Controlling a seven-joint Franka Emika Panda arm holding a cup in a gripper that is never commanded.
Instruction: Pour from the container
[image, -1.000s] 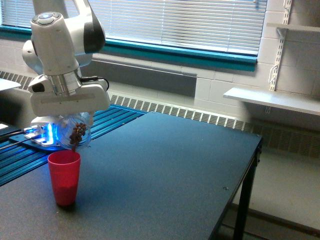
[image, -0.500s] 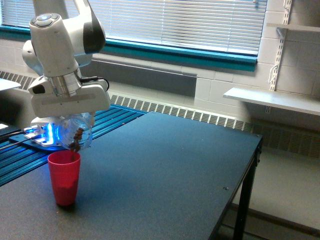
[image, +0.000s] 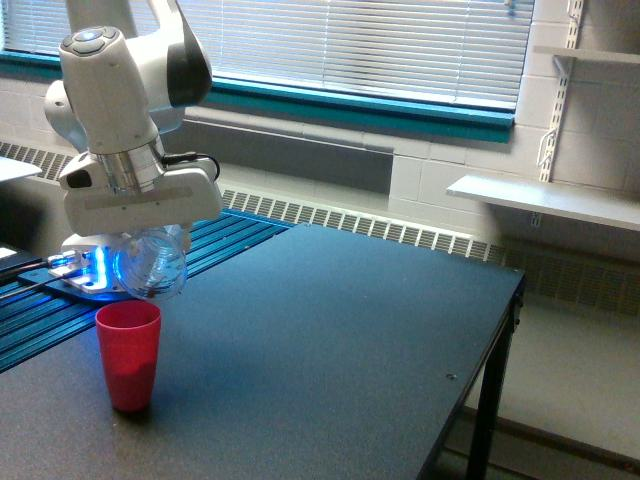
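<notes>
Contents seen falling a moment ago are gone: your gripper (image: 150, 262), clamped on the tipped clear cup (image: 152, 263) above the red cup (image: 129, 355), looks done pouring.

A laboratory or classroom-style workroom is seen, with a white robot arm (image: 125, 110) mounted beside a dark work table (image: 330, 350). Painted cinder-block walls (image: 440, 170) are shown beneath a wide window fitted with horizontal blinds (image: 350, 45) and a teal sill (image: 360, 108). A long baseboard heater grille (image: 350, 222) is run along the wall. Bare white shelves on metal wall brackets (image: 545, 195) are seen at the exterior view's right, and blue-lit equipment (image: 85, 270) is glimpsed behind the arm.
</notes>
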